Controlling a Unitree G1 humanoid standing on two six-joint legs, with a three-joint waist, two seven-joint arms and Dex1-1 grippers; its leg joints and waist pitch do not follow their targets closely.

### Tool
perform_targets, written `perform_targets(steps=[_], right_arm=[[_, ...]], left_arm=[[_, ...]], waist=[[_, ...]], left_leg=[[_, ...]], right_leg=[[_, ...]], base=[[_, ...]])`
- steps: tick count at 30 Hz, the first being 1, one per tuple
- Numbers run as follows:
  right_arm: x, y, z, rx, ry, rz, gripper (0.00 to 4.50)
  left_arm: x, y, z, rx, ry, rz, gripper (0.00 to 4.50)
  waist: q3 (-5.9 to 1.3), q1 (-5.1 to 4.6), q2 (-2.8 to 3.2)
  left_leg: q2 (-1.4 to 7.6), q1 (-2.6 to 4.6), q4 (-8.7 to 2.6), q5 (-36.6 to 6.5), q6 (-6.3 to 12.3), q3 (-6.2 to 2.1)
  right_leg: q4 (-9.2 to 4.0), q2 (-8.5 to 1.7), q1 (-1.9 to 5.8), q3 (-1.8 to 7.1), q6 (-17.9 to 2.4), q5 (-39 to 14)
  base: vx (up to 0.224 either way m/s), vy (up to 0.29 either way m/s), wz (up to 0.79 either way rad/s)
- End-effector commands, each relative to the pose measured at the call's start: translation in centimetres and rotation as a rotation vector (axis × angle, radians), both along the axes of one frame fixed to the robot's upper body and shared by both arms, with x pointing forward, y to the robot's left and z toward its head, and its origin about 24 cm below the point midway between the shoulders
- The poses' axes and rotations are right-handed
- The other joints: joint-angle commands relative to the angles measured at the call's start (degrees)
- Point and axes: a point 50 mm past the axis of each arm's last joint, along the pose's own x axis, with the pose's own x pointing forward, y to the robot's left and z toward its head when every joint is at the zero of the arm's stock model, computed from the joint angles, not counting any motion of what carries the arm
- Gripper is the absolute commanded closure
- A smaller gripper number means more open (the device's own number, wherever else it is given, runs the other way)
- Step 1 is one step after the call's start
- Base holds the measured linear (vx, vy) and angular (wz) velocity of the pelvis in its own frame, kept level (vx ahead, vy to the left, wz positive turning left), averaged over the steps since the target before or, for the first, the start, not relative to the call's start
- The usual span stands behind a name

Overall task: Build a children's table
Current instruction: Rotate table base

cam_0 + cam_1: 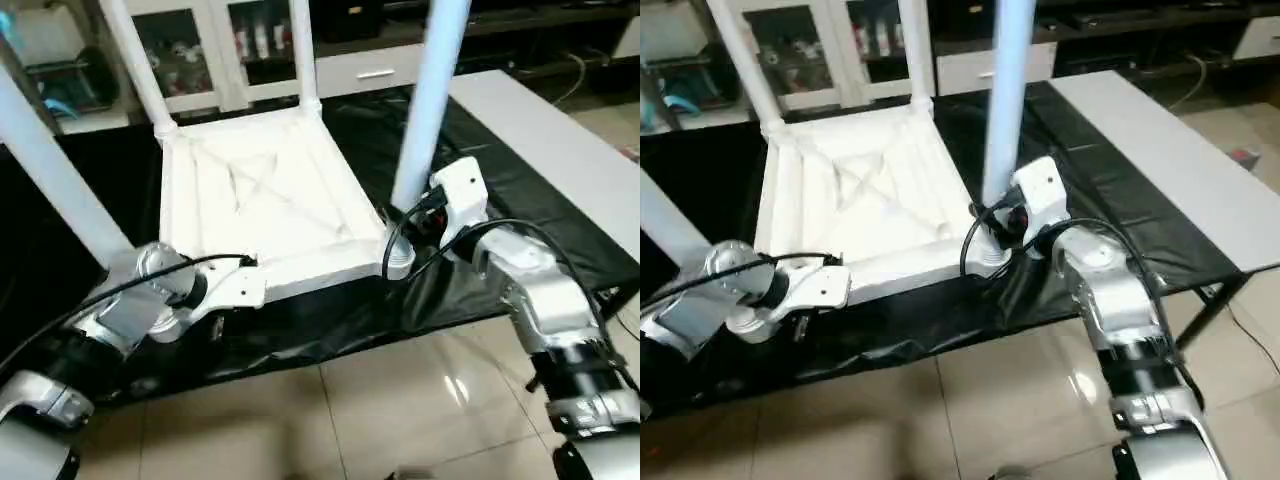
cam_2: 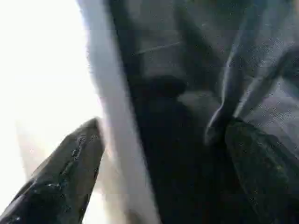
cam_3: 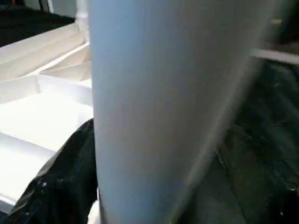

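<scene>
Left eye view shows the white plastic square tabletop (image 1: 262, 205) lying upside down, ribbed underside up, on the black-covered surface (image 1: 520, 215). 4 long white tapered tube legs stand up from its round corner sockets: the near-left leg (image 1: 45, 165), the far-left leg (image 1: 135, 60), the far-right leg (image 1: 302, 50) and the near-right leg (image 1: 428, 110).

On the left, the left end effector (image 2: 159, 182) sits at the tabletop's near edge with its black fingers (image 2: 60, 182) spread wide; one finger lies against the white edge, the other over the black cover, and nothing is gripped.

On the right, the right end effector (image 1: 418, 222) is at the base of the near-right leg, just above its corner socket (image 1: 398, 262). Its fingers stand wide around the tube, a black finger (image 3: 65, 186) beside the leg; whether they press it I cannot tell.
</scene>
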Motion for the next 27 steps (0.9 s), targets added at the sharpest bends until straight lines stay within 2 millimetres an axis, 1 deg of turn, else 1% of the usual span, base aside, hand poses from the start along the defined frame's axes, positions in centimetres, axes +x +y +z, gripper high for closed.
perform_targets(steps=[1,3,4,5,6,7,8,10,11,13,14,15,16,17,18,19,20,21,22,23,24,25,26,27], right_arm=[[0.5,0.9,0.3,0.000,-0.015,0.018,0.72],[0.5,1.7,0.2,0.026,-0.009,0.042,0.72],[0.6,2.3,0.0,0.045,-0.005,0.059,0.72],[0.6,2.8,-0.2,0.060,0.000,0.074,0.72],[0.8,3.7,-0.5,0.076,0.004,0.093,0.72],[1.1,4.0,-0.7,0.081,0.006,0.094,0.72],[1.2,4.2,-0.8,0.083,0.006,0.092,0.72],[1.5,4.2,-0.8,0.090,0.002,0.078,0.72],[1.9,4.2,-0.9,0.100,-0.006,0.056,0.72],[2.3,4.1,-0.7,0.111,-0.018,0.038,0.72],[2.5,4.2,-0.2,0.139,-0.040,0.051,0.72],[2.4,4.4,0.2,0.156,-0.053,0.071,0.72],[2.2,4.5,0.5,0.172,-0.065,0.095,0.72],[2.2,4.6,0.6,0.182,-0.073,0.110,0.72],[1.9,4.7,0.8,0.185,-0.085,0.130,0.72],[1.3,4.8,1.2,0.184,-0.112,0.172,0.72],[1.0,4.8,1.3,0.184,-0.120,0.185,0.72],[0.0,4.6,1.7,0.197,-0.142,0.220,0.72],[-0.1,4.6,1.7,0.198,-0.143,0.222,0.72],[-0.5,4.5,1.8,0.203,-0.151,0.232,0.72],[-1.8,3.6,1.9,0.195,-0.176,0.245,0.72],[-2.2,3.4,1.9,0.192,-0.182,0.248,0.72],[-2.7,2.9,1.9,0.184,-0.189,0.228,0.72],[-3.0,2.5,1.9,0.179,-0.193,0.213,0.72]], left_arm=[[0.7,0.1,-0.5,-0.024,-0.067,0.070,0.04],[1.4,-0.5,-0.4,-0.071,-0.125,0.103,0.04],[1.7,-1.0,-0.3,-0.112,-0.155,0.130,0.04],[2.1,-1.5,-0.2,-0.156,-0.180,0.165,0.04],[2.7,-2.4,-0.1,-0.219,-0.223,0.203,0.04],[3.0,-3.0,-0.1,-0.258,-0.239,0.228,0.04],[3.1,-3.2,-0.1,-0.280,-0.246,0.242,0.04],[3.2,-3.7,-0.1,-0.310,-0.257,0.253,0.04],[3.4,-4.3,-0.1,-0.339,-0.281,0.251,0.04],[3.3,-4.8,-0.1,-0.368,-0.288,0.236,0.04],[3.1,-5.3,-0.1,-0.413,-0.263,0.222,0.04],[2.8,-5.4,0.0,-0.431,-0.249,0.203,0.04],[2.6,-5.4,0.0,-0.450,-0.235,0.195,0.04],[2.5,-5.4,0.0,-0.461,-0.228,0.191,0.04],[2.5,-5.3,0.1,-0.477,-0.224,0.203,0.04],[2.3,-5.0,0.3,-0.506,-0.242,0.211,0.04],[2.3,-4.9,0.3,-0.516,-0.247,0.212,0.04],[2.1,-4.7,0.9,-0.605,-0.224,0.271,0.04],[2.1,-4.7,0.9,-0.610,-0.224,0.274,0.04],[2.0,-4.6,1.1,-0.642,-0.225,0.294,0.04],[1.8,-4.5,1.8,-0.766,-0.232,0.372,0.04],[1.8,-4.5,1.9,-0.796,-0.233,0.392,0.04],[1.7,-4.4,2.0,-0.845,-0.253,0.446,0.04],[1.7,-4.4,2.1,-0.871,-0.267,0.481,0.04]], waist=[[-3.31,0.48,-0.43],[-3.48,1.08,-0.50],[-3.54,1.19,-0.33],[-3.52,1.01,-0.28],[-3.58,1.00,-0.31],[-3.57,0.93,0.04],[-3.69,0.79,-0.39],[-3.84,0.81,-0.47],[-3.96,0.67,-0.43],[-3.94,0.77,-0.46],[-3.99,0.95,-0.48],[-4.06,1.12,-0.48],[-4.08,1.34,-0.32],[-4.12,1.39,-0.45],[-4.08,1.47,-0.08],[-4.22,1.54,-0.20],[-4.24,1.75,-0.26],[-4.19,1.83,0.05],[-4.32,2.34,0.01],[-4.24,2.34,0.07],[-4.20,2.70,0.29],[-4.00,3.33,0.16],[-4.00,3.33,0.16],[-3.90,3.51,0.25]], left_leg=[[2.34,1.16,-5.11,-19.99,0.71,-0.58],[2.33,0.82,-4.99,-17.57,1.47,-0.56],[2.40,0.76,-5.05,-17.05,1.64,-0.66],[2.39,0.62,-5.07,-16.91,1.62,-0.67],[2.29,0.64,-4.94,-17.39,1.72,-0.61],[2.26,0.65,-4.95,-17.83,1.52,-0.67],[2.25,0.35,-4.95,-17.36,1.56,-0.74],[2.30,0.06,-4.78,-15.43,2.66,-0.77],[2.27,-0.02,-4.61,-14.08,3.31,-0.73],[2.27,0.13,-4.51,-13.57,3.86,-0.63],[2.37,0.21,-4.43,-12.71,4.28,-0.56],[2.40,0.25,-4.30,-11.62,4.88,-0.45],[2.45,0.18,-4.21,-10.07,5.65,-0.45],[2.50,0.16,-4.17,-9.23,6.44,-0.44],[2.54,0.22,-4.19,-9.00,6.57,-0.46],[2.56,0.30,-3.98,-8.08,7.03,-0.43],[2.61,0.22,-3.90,-6.85,7.84,-0.44],[2.60,0.27,-3.92,-6.74,7.97,-0.44],[2.88,0.55,-3.80,-6.11,8.21,-0.37],[2.83,0.49,-3.91,-6.14,8.30,-0.38],[2.86,0.72,-3.95,-6.93,7.88,-0.28],[3.17,0.94,-4.17,-8.02,7.20,-0.10],[3.17,0.94,-4.17,-8.02,7.20,-0.10],[3.19,0.78,-4.29,-9.07,6.69,-0.04]], right_leg=[[-3.82,-0.83,1.71,0.40,-14.37,-12.06],[-3.62,-0.95,2.05,0.39,-14.54,-10.01],[-3.43,-0.93,2.18,0.30,-14.58,-9.48],[-3.36,-0.90,2.22,0.26,-14.66,-9.16],[-3.41,-0.94,2.08,0.22,-14.84,-8.99],[-3.41,-0.97,2.12,0.16,-14.95,-9.28],[-3.40,-1.02,2.47,0.09,-15.18,-8.67],[-3.33,-1.22,2.73,0.07,-15.52,-6.68],[-3.19,-1.16,2.72,-0.02,-15.74,-5.07],[-3.26,-1.12,2.69,-0.07,-16.11,-4.37],[-3.19,-1.19,2.74,-0.08,-16.54,-3.68],[-3.01,-1.14,2.76,-0.10,-17.03,-2.49],[-2.74,-1.10,2.85,-0.15,-17.27,-0.66],[-2.60,-1.08,2.96,-0.23,-17.60,0.80],[-2.50,-1.04,2.94,-0.28,-17.70,1.17],[-2.43,-0.96,3.00,-0.30,-17.59,2.82],[-2.29,-0.96,3.01,-0.29,-17.42,4.47],[-2.22,-0.97,2.98,-0.33,-17.49,4.52],[-2.19,-0.98,2.81,-0.28,-17.46,5.32],[-2.26,-0.82,2.77,-0.32,-17.38,5.02],[-2.34,-0.76,2.52,-0.34,-17.46,3.56],[-2.56,-0.70,2.42,-0.28,-17.19,2.59],[-2.56,-0.70,2.42,-0.28,-17.19,2.59],[-2.70,-0.59,2.56,-0.35,-16.65,1.04]], base=[[0.000,0.000,0.00],[0.000,0.000,0.00],[0.000,0.000,0.00],[0.000,0.000,0.00],[0.000,0.000,0.00],[0.000,0.000,0.00],[0.000,0.000,0.00],[0.000,0.000,0.00],[0.000,0.000,0.00],[0.000,0.000,0.00],[0.000,0.000,0.00],[0.000,0.000,0.00],[0.000,0.000,0.00],[0.000,0.000,0.00],[0.000,0.000,0.00],[0.000,0.000,0.00],[0.000,0.000,0.00],[0.000,0.000,0.00],[0.000,0.000,0.00],[0.000,0.000,0.00],[0.000,0.000,0.00],[0.000,0.000,0.00],[0.000,0.000,0.00],[0.000,0.000,0.00]])
